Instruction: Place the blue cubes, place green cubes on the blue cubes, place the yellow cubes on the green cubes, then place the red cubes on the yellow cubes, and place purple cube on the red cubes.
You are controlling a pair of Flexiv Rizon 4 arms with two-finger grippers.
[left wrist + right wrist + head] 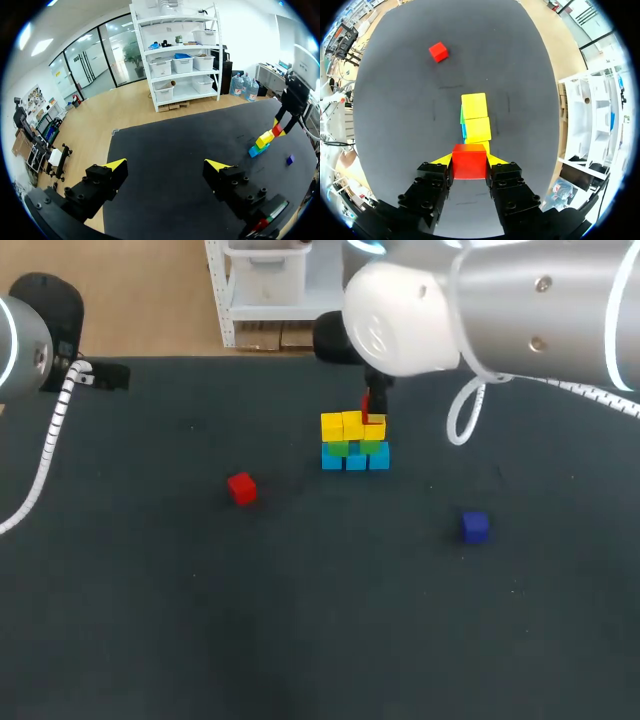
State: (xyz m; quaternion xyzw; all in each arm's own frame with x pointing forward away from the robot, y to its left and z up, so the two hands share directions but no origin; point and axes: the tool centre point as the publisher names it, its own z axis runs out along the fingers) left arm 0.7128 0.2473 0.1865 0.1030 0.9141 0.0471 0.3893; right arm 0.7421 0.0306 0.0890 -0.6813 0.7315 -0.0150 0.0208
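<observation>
A stack stands at the table's middle back: a row of blue cubes [355, 460], green cubes [355, 447] on them, and yellow cubes [350, 426] on top. My right gripper [469, 161] is shut on a red cube [469, 161] and holds it directly over the right-hand yellow cube [375, 427]; whether it touches I cannot tell. A second red cube [241, 487] lies loose left of the stack, also in the right wrist view [438, 51]. A purple cube [475, 526] lies to the right front. My left gripper [165, 167] stands open, far from the stack [264, 141].
The right arm's large white elbow [420, 310] and a looped white cable [465, 415] hang over the table's back right. The left arm [25, 345] with its cable stays at the back left corner.
</observation>
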